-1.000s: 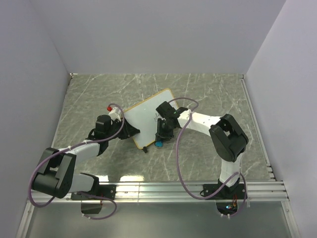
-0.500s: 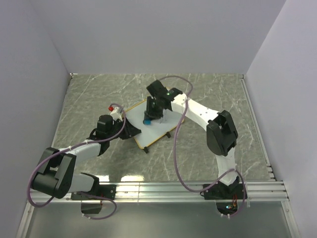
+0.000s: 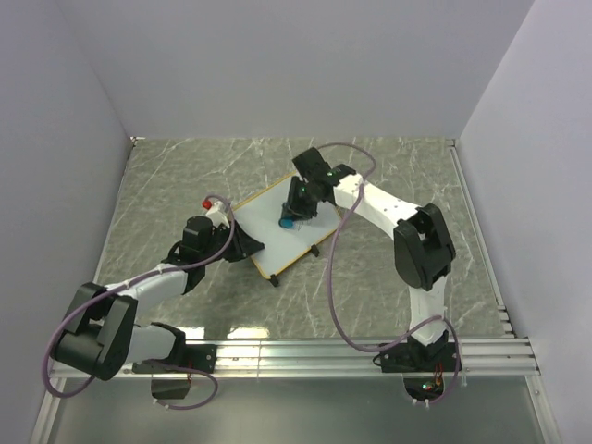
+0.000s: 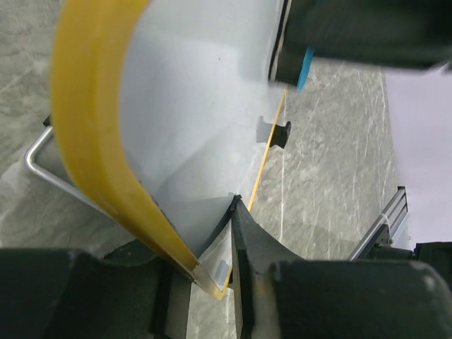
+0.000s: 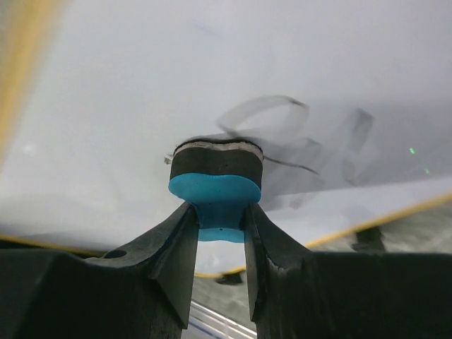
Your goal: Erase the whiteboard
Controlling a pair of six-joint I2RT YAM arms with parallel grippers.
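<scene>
Lab robot cell: plain walls (image 3: 305, 65), aluminium rails (image 3: 277, 356).

Table: grey-green marbled top (image 3: 398, 185), veined in white, fills the middle of the top view; pale walls (image 3: 277, 74) close it in at the left, far and right sides
Near edge: a ribbed aluminium rail (image 3: 314, 351) runs across the lower part of the frame
Centre: the whiteboard (image 3: 264, 227), white with a thin yellow frame, sits askew to the table's edges; its two black feet (image 3: 273, 278) on the lower-right side touch the stone; it does not lie flat; what holds it up cannot be told
Left of centre: a small red object (image 3: 204, 201) shows just off the board's left corner; too small to identify
</scene>
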